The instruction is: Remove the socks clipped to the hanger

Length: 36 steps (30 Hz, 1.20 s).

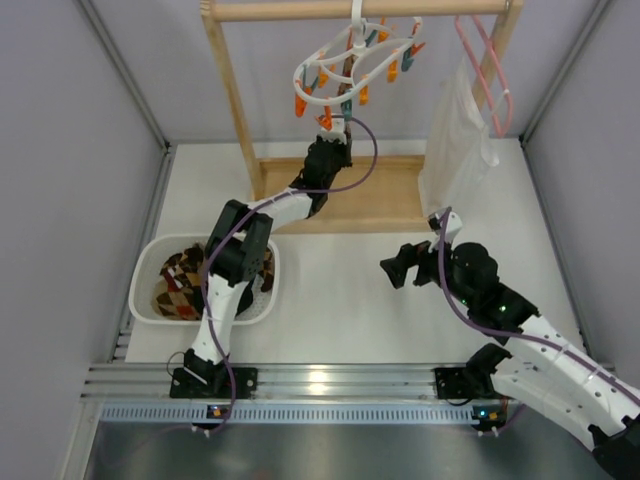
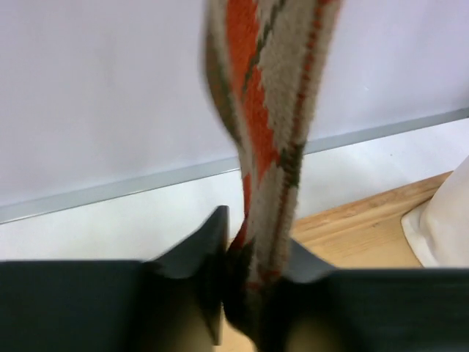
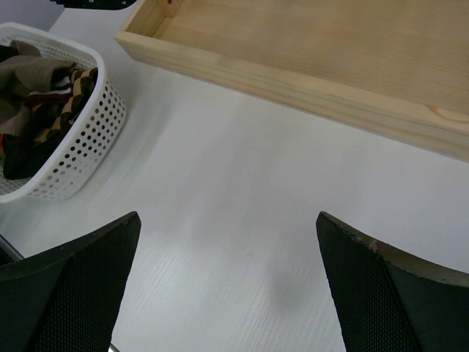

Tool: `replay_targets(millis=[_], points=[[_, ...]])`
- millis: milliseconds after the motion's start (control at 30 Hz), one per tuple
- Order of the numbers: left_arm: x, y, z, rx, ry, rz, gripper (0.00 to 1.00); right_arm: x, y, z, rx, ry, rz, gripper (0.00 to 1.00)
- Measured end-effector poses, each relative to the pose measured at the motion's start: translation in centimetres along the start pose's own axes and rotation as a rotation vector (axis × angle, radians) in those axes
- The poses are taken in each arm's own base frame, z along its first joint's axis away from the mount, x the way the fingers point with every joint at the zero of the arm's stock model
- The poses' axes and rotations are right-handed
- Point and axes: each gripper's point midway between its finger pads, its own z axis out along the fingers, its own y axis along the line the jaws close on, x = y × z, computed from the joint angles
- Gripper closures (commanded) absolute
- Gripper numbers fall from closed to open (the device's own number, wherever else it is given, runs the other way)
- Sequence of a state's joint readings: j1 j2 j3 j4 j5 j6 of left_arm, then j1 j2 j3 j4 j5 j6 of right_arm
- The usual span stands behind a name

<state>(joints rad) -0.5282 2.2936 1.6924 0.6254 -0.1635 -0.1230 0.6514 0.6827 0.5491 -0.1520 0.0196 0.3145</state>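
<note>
Left gripper [image 2: 253,253] clamps an orange-and-tan argyle knit sock [image 2: 272,103]; a hard tug could unhook the white plastic ring hanger [image 1: 356,35].

Table [image 3: 242,205] centre open; basket [image 3: 80,147] left, wooden rack base [image 3: 308,51] behind.

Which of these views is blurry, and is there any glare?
Left wrist view: the sock is blurred, close to the lens. Top view: sharp, with a glare spot on the metal rail. Right wrist view: basket crisp.
</note>
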Motion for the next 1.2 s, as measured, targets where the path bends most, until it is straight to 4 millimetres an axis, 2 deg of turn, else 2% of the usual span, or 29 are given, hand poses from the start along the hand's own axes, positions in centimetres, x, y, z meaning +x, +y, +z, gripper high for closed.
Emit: replay_targets(millis=[33, 67, 233, 333, 500, 667, 800, 933, 1033, 1200], points=[[0.0, 0.1, -0.1, -0.003, -0.005, 0.012, 0.96, 0.2, 0.0, 0.1, 0.001, 0.007, 0.000, 0.01], [-0.1, 0.2, -0.3, -0.012, -0.010, 0.015, 1.00, 0.3, 0.0, 0.2, 0.001, 0.011, 0.000, 0.00], [0.5, 1.2, -2.8, -0.109, 0.009, 0.061, 1.00, 0.3, 0.0, 0.2, -0.002, 0.012, 0.000, 0.01], [0.3, 0.8, -4.9, -0.170, 0.016, 0.074, 1.00, 0.1, 0.1, 0.1, -0.006, 0.005, 0.000, 0.01], [-1.8, -0.2, -9.6, -0.251, 0.003, 0.062, 1.00, 0.0, 0.1, -0.2, -0.011, -0.012, 0.000, 0.00], [-5.1, 0.0, -14.0, -0.334, -0.045, 0.037, 1.00, -0.2, 0.2, -0.3, -0.014, -0.019, 0.000, 0.00], [-6.6, 0.4, -17.3, -0.381, -0.070, 0.018, 1.00, -0.2, 0.2, -0.4, -0.014, -0.020, 0.000, 0.01], [-6.6, 0.6, -20.2, -0.391, -0.066, 0.016, 1.00, -0.6, 0.3, -0.6, -0.019, -0.037, 0.001, 0.01], [-6.3, 0.5, -21.6, -0.388, -0.060, 0.020, 1.00, -1.0, 0.5, -1.0, -0.026, -0.055, 0.002, 0.01], [-5.8, -2.0, -22.8, -0.340, -0.047, 0.040, 1.00, -1.5, 0.8, -1.4, -0.043, -0.075, 0.008, 0.00]])
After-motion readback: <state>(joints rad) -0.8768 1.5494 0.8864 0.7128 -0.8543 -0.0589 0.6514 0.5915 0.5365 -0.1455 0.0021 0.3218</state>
